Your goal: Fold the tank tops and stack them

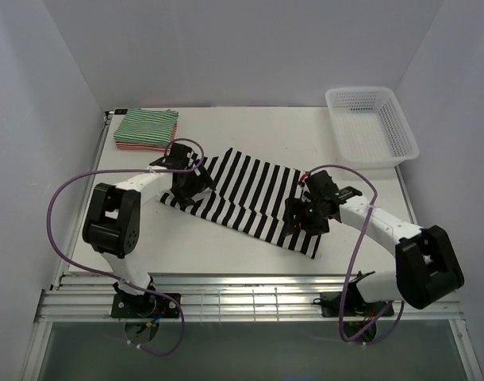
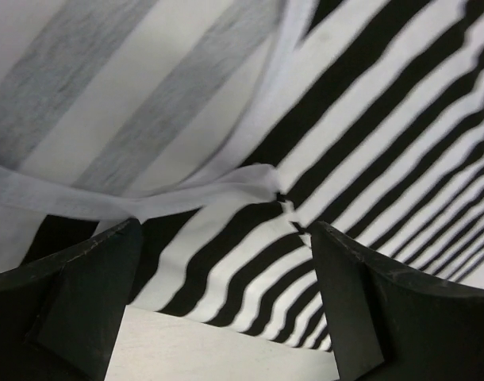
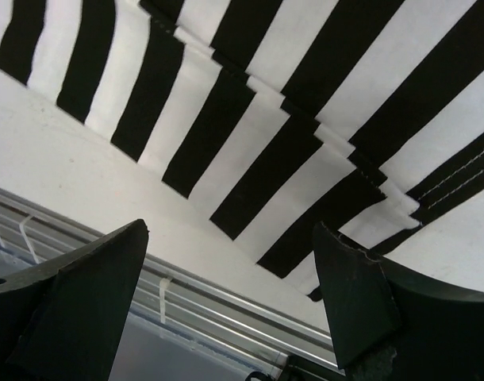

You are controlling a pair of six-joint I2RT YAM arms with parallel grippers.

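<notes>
Cloth with broad black-and-white stripes, the third tank top [image 1: 242, 198], lies folded in a long band across the table [image 1: 250, 131], nearer the arms than the white lattice basket [image 1: 370, 123] and to its left. It looks thin, limp and light, so I judge it will sag and slide out of shape unless taken at two points together. The bound armhole edge [image 2: 147, 198] and the stitched hem [image 3: 432, 190] look the firmest places to pinch. The left gripper [image 1: 188, 184] hangs over the band's end farther from the basket, jaws spread wide with nothing between them. The right gripper [image 1: 304, 214] hangs over the end nearer the basket, likewise wide and empty. Far left of the basket, at the table's back, the green-and-white top [image 1: 147, 125] lies folded on the red-and-white one [image 1: 135, 146].
</notes>
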